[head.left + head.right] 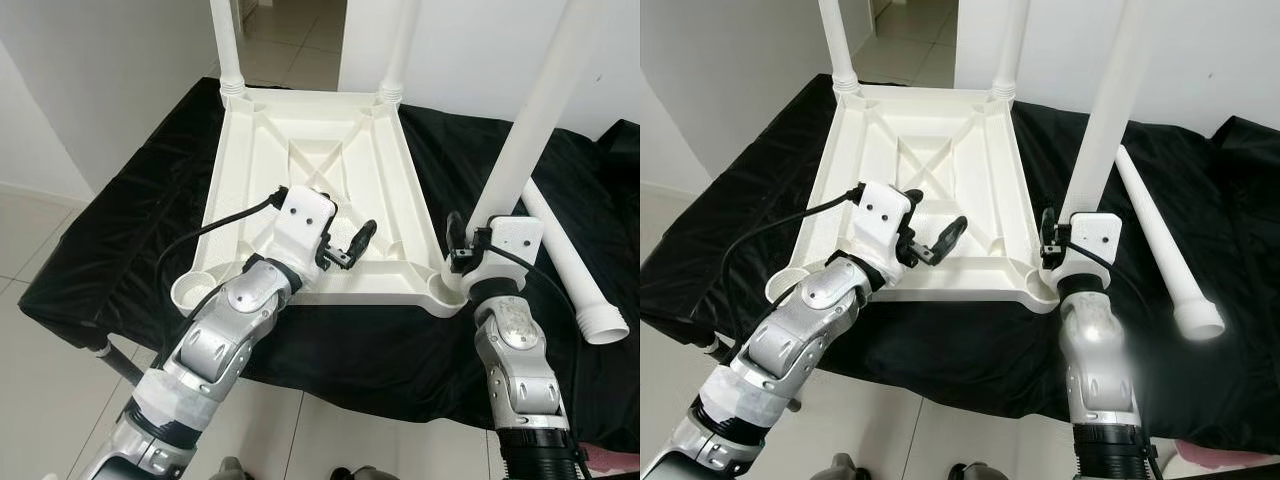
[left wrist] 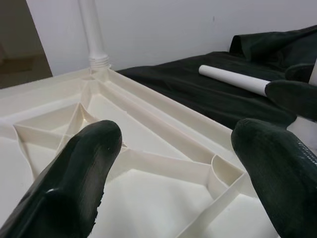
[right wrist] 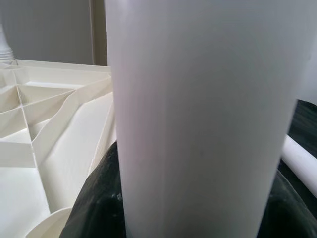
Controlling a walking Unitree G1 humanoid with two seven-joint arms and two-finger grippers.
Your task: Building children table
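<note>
Right claw (image 1: 462, 243) clamped on white table leg (image 1: 530, 120), upright over near-right corner socket for seating. Left claw (image 1: 352, 243) open, empty, over upturned tabletop (image 1: 310, 150). Spare leg (image 1: 570, 260) on desk beyond right claw.

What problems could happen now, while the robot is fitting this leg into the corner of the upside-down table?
1. The right pincer holds the leg low, and the leg leans outward above its corner socket; it may jam rather than seat.
2. The left pincer hovers open over the table top, not bracing it, so pushing could slide it on the black cloth.
3. The spare leg lies near the edge and could roll off.
</note>
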